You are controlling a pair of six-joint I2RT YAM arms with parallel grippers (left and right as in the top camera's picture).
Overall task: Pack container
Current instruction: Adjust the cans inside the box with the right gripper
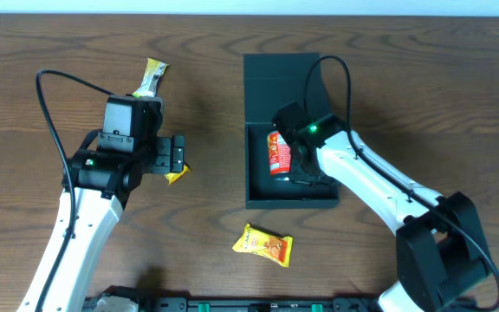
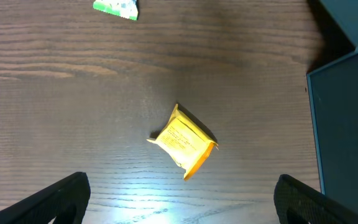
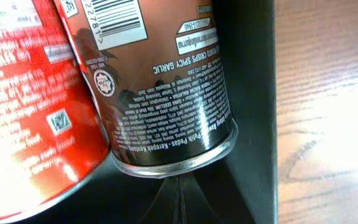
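Right now the dark teal-green matte rectangular container (image 1: 291,201) sits at the table's centre. Its flap lid lies open toward 12 o'clock. A red cylindrical tin (image 1: 277,154) lies inside it. The right wrist view shows a brown glossy tin (image 3: 166,93) pressed against the red one, close to the container's dark wall.

The right gripper (image 1: 301,169) is down inside the cavity beside the tins. The right wrist view shows its jaws closed, so it holds nothing.

The left gripper (image 1: 178,156) hangs over the dark wooden table (image 1: 59,43), at 9 o'clock from the container and well apart from it. Its fingers (image 2: 64,199) are spread wide and hold nothing.

A small yellow crinkled foil packet (image 2: 182,142) lies flat between those fingers, just ahead of the tips. Its long axis runs on a diagonal, from about 10 to 4 o'clock in the wrist view, so it sits askew to the line along which the fingers close. A grasp would likely need the wrist turned first. The carry would then go toward 3 o'clock.

A second yellow packet (image 1: 262,245) lies at 6 o'clock from the container. A green-and-yellow wrapper (image 1: 152,78) lies at 12 o'clock from the left gripper, which is the nearer arm for it.
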